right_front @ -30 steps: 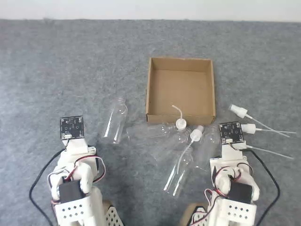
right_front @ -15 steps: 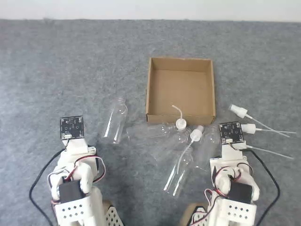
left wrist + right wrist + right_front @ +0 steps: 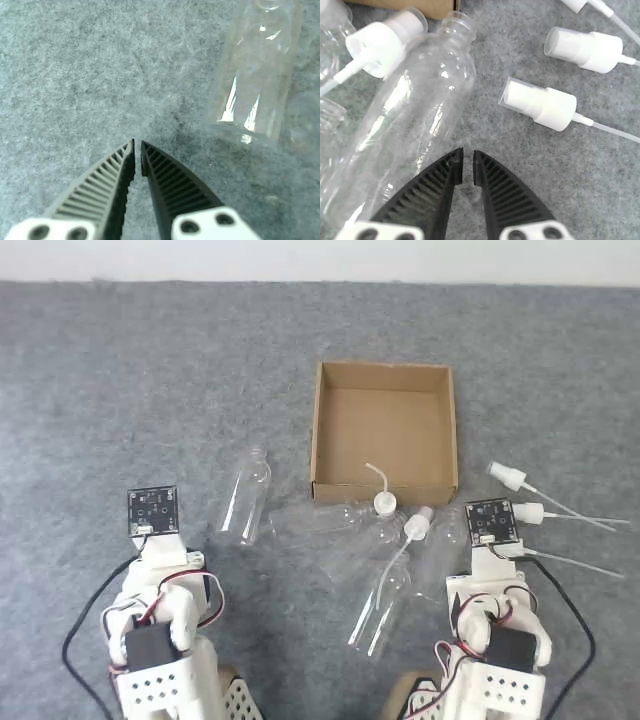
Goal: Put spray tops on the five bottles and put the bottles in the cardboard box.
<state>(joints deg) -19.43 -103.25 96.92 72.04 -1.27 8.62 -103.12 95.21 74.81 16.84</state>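
From above, nothing has moved: the cardboard box (image 3: 383, 435) sits empty, bottles (image 3: 245, 495) lie just near of it, work unstarted; left wrist view, left claw (image 3: 137, 150) narrow, empty, near a bottle (image 3: 255, 85); right wrist view, right claw (image 3: 467, 160) narrow, empty, beside loose spray tops (image 3: 542, 106).

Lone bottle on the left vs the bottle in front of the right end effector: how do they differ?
The lone bottle lies apart from the others; the right-side bottle lies packed in a cluster of bottles. No spray top is near the lone bottle, while a white spray top lies by the right-side bottle's neck. Both are clear, uncapped, on their sides and outside the cardboard box.
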